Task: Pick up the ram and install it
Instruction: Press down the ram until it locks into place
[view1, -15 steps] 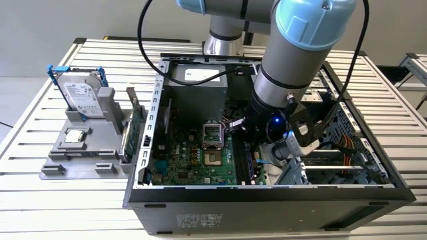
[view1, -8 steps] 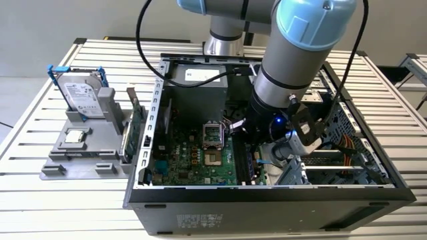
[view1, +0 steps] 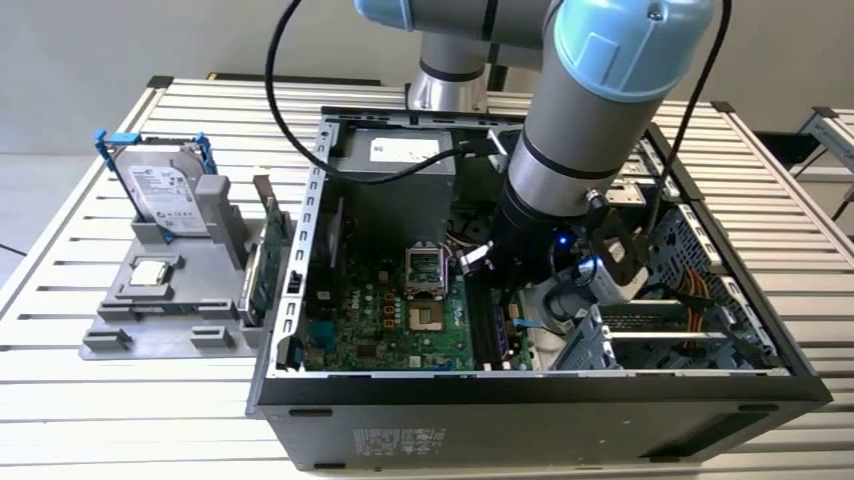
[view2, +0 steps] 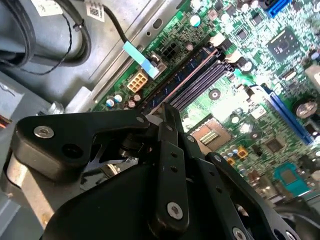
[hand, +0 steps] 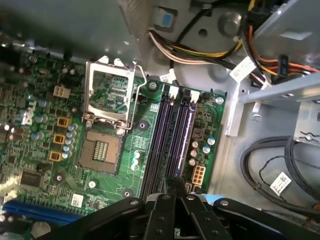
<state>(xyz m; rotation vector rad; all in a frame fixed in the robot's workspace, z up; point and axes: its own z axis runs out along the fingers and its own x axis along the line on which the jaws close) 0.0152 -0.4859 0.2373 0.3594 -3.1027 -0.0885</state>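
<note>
fingers (hand: 174, 192) closed together | ram (view2: 186, 71) seated in slot, just ahead

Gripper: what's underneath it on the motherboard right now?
In the first wrist view, the dark memory slots on the motherboard run under the gripper. Their far ends show. Their near ends are covered by it, so what lies there cannot be seen.

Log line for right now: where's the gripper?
position: gripper inside computer case | nearest: memory slots beside CPU socket | grip: cannot tell
</note>
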